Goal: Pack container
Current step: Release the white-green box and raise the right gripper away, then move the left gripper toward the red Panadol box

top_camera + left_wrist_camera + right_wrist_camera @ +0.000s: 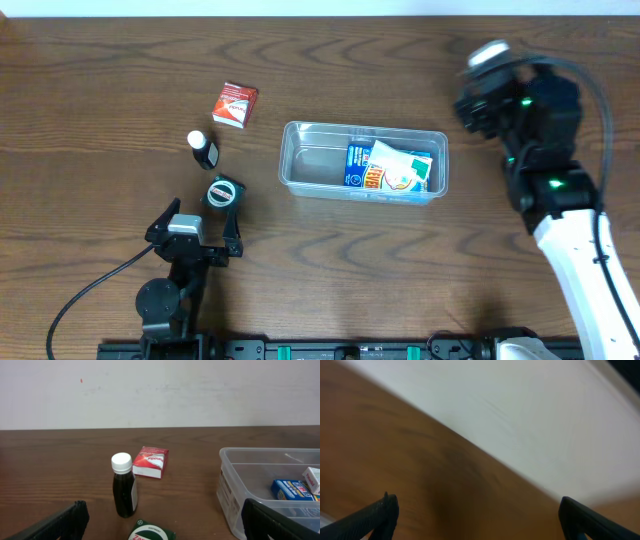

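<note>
The clear plastic container [300,160] sits at the table's centre and holds a blue box [358,166] and a white packet [398,170]; it also shows at the right of the left wrist view [230,490]. Left of it lie a red box [235,104], a dark bottle with a white cap [204,149] and a green ointment box [223,192]. My left gripper [196,236] is open and empty, just in front of the ointment box [150,532]. My right gripper [478,90] is open and empty, raised at the far right, away from the container.
The left wrist view shows the bottle [123,487] upright and the red box [151,462] behind it, with a white wall beyond the table's far edge. The right wrist view is blurred, showing only wood and wall.
</note>
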`<state>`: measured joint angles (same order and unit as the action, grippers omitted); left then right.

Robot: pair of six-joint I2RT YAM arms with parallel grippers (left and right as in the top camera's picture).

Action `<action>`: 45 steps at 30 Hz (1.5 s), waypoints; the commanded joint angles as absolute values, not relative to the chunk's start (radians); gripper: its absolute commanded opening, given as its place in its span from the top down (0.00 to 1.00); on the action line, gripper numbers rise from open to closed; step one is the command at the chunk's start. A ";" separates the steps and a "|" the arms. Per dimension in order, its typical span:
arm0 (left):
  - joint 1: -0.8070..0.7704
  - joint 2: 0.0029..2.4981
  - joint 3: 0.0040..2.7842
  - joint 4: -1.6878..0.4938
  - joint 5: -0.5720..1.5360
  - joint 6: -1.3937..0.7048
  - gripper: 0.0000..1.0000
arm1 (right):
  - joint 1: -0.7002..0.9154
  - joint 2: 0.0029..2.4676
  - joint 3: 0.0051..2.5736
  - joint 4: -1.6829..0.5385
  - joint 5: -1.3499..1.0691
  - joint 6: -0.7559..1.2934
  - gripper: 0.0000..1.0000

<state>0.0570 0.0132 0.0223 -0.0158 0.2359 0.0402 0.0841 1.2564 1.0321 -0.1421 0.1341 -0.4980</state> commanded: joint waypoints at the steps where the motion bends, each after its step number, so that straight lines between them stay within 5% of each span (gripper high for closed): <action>1: 0.056 0.012 0.004 -0.048 0.239 0.032 0.02 | -0.022 1.250 1.034 -0.142 0.277 -0.141 0.01; 22: 0.056 0.113 0.133 -0.180 0.307 -0.070 0.02 | -0.159 1.250 1.034 -0.370 0.277 -0.049 0.01; 32: 0.056 0.639 0.661 -0.444 0.307 -0.057 0.02 | -0.159 1.250 1.034 -0.492 0.277 -0.049 0.01; 39: 0.056 1.082 1.123 -0.793 0.308 0.166 0.02 | -0.159 1.250 1.034 -0.528 0.277 -0.049 0.01; 45: 0.056 1.374 1.332 -0.797 0.307 0.277 0.02 | -0.159 1.250 1.034 -0.529 0.277 -0.049 0.01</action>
<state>0.0563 1.2873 1.2781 -0.8055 0.3016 0.1677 -0.1528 1.2564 1.0309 -0.5274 0.2657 -0.0616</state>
